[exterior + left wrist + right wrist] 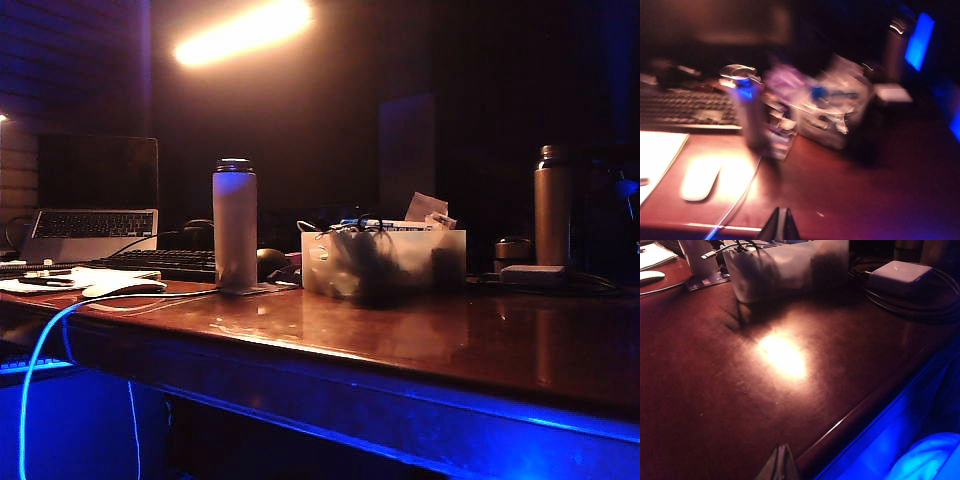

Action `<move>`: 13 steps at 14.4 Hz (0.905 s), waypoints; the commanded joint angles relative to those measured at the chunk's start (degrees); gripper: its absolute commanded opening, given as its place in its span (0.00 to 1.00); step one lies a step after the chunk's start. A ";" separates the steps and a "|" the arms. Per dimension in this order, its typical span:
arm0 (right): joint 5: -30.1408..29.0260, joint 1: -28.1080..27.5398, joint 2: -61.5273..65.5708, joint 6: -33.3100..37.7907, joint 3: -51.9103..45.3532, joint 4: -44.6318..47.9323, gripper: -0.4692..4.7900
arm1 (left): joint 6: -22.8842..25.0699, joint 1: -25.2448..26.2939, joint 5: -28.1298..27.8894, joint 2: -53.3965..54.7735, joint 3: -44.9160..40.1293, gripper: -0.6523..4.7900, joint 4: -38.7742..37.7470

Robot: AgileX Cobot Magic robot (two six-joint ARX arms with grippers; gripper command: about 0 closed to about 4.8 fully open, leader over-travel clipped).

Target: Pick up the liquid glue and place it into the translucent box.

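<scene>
1. Left gripper (780, 225) hung above the desk, jaws pressed together, holding nothing.
2. Right gripper (779, 462) was likewise pressed together and empty, parked near the desk edge, probably idle.
3. Translucent box (383, 262) stood at the white bottle's (235, 225) three o'clock.
4. Liquid glue: a blue cap (818, 92) showed inside the box, blurred; probably already deposited.

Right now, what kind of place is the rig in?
Probably a home or office work desk in a dim room: an open laptop, a keyboard and a white mouse sit on the wooden desk, beside a cable-filled translucent box.
</scene>
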 commanded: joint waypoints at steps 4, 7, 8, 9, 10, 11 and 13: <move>-0.09 -0.02 0.09 0.22 -0.20 -0.24 0.09 | -10.10 2.99 -9.57 -20.11 -31.87 0.11 21.51; -0.09 0.00 0.09 0.22 -0.20 -0.26 0.09 | -12.90 2.99 -10.49 -26.93 -43.25 0.11 21.53; -0.09 0.00 0.09 0.22 -0.20 -0.24 0.09 | -13.57 2.99 -11.08 -28.74 -45.79 0.11 21.53; -0.09 0.00 0.09 0.22 -0.20 -0.24 0.09 | -14.45 2.99 -12.76 -30.53 -47.91 0.11 21.53; -0.09 0.00 0.09 0.22 -0.20 -0.26 0.09 | -15.08 2.99 -15.10 -32.02 -49.62 0.11 21.51; -0.09 0.00 0.09 0.22 -0.20 -0.26 0.09 | -16.02 2.99 -18.34 -34.47 -51.65 0.11 21.42; -0.09 0.00 0.09 0.22 -0.20 -0.26 0.09 | -15.67 2.99 -20.00 -38.01 -53.53 0.11 21.20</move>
